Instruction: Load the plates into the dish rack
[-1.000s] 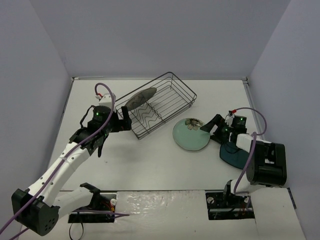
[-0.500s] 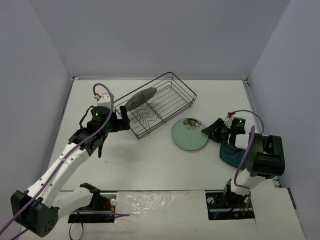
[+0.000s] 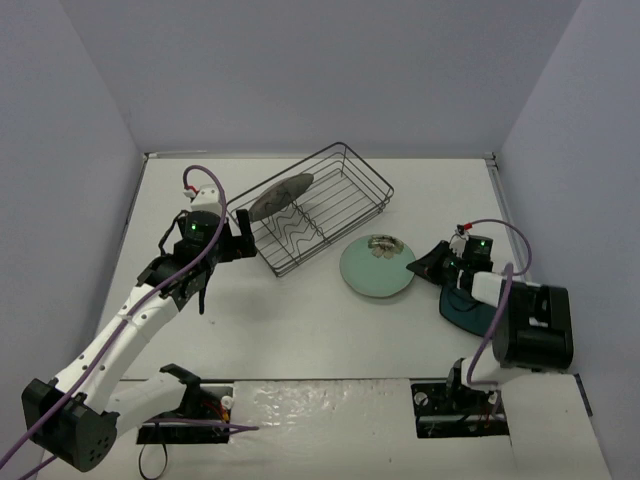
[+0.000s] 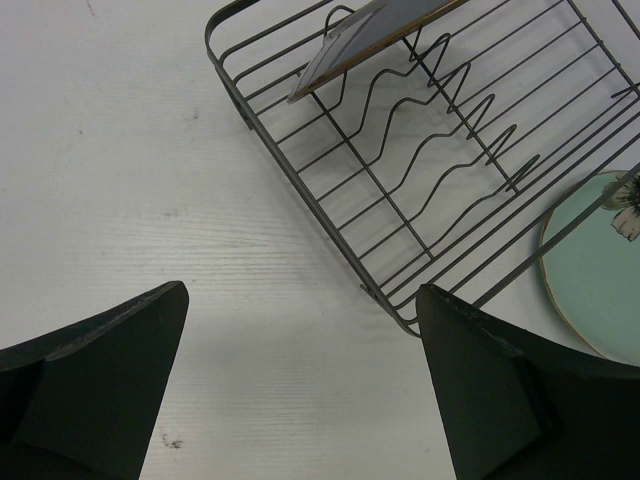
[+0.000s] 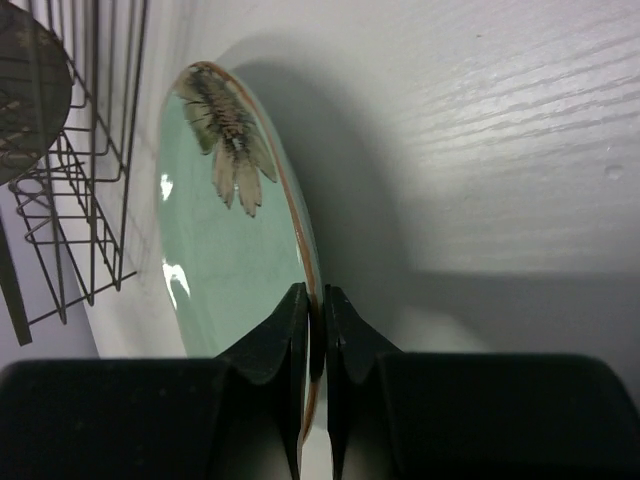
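Observation:
My right gripper [image 3: 418, 266] is shut on the near rim of the mint-green plate [image 3: 375, 268], which sits right of the dish rack [image 3: 367, 168] with its gripped edge tilted up. In the right wrist view the fingers [image 5: 291, 330] pinch the plate's [image 5: 215, 270] brown-edged rim. The grey plate [image 3: 280, 195] stands on edge in the rack's left end. The dark teal plate [image 3: 465, 308] lies under my right arm, partly hidden. My left gripper [image 3: 238, 240] hangs open by the rack's near-left corner [image 4: 300, 197], with only bare table between its fingers [image 4: 110, 370].
White walls enclose the table on three sides. The rack stands at an angle at centre back, its wavy dividers [image 4: 440, 130] showing right of the grey plate [image 4: 370, 35]. The green plate's edge [image 4: 600, 280] lies just past the rack's near side.
My right gripper closed onto the mint-green plate's rim, and the plate slid slightly left with its gripped edge raised. My left arm barely moved.

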`<state>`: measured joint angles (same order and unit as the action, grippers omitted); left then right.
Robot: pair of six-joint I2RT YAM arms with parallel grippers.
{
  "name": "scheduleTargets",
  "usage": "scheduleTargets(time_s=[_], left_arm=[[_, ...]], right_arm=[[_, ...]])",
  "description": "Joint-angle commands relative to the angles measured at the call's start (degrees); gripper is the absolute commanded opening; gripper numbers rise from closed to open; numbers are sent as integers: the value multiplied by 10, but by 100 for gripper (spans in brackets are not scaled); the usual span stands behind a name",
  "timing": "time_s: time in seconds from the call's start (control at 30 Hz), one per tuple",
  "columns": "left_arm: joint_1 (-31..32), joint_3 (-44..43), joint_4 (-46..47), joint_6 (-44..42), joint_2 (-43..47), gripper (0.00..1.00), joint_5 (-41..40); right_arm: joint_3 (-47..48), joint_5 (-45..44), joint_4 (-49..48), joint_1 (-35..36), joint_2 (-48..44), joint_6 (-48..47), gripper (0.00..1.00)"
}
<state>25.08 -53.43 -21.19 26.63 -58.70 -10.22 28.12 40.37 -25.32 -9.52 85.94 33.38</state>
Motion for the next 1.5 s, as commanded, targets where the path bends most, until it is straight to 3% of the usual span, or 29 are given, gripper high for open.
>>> scheduleTargets(time_s=[0.0, 0.1, 0.23, 0.37, 0.57, 0.67, 0.7, 0.87, 0.9, 1.0, 1.17, 1.47], left_arm=[[2, -16, 9, 2, 14, 97, -15], [2, -16, 9, 2, 15, 97, -21], [1, -18, 7, 4, 14, 97, -28], [1, -27, 1, 3, 14, 97, -37], [1, -31, -8, 4, 17, 97, -62], [1, -40, -24, 6, 11, 97, -78], [1, -43, -28, 5, 10, 97, -87], [-3, -54, -65, 15, 10, 97, -121], [-5, -54, -70, 17, 13, 97, -128], [-8, -52, -82, 21, 24, 97, -148], [-13, -56, -103, 30, 31, 97, -167], [-14, -63, -117, 30, 24, 97, -197]], right_arm=[[44, -85, 100, 1, -217, -56, 0], [90, -222, 213, 1, -336, -84, 0], [153, -293, 270, 1, -438, -115, 0], [244, -269, 263, 2, -435, -151, 0], [391, -142, 146, 29, -332, -253, 0], [473, -145, 183, 121, -269, -372, 0], [526, -211, 202, 215, -232, -482, 0], [688, -440, 337, 451, -72, -734, 0], [712, -455, 351, 473, -52, -781, 0], [743, -443, 386, 498, -7, -943, 0], [672, -357, 366, 515, -7, -1171, 0], [665, -452, 335, 549, 85, -1362, 0]])
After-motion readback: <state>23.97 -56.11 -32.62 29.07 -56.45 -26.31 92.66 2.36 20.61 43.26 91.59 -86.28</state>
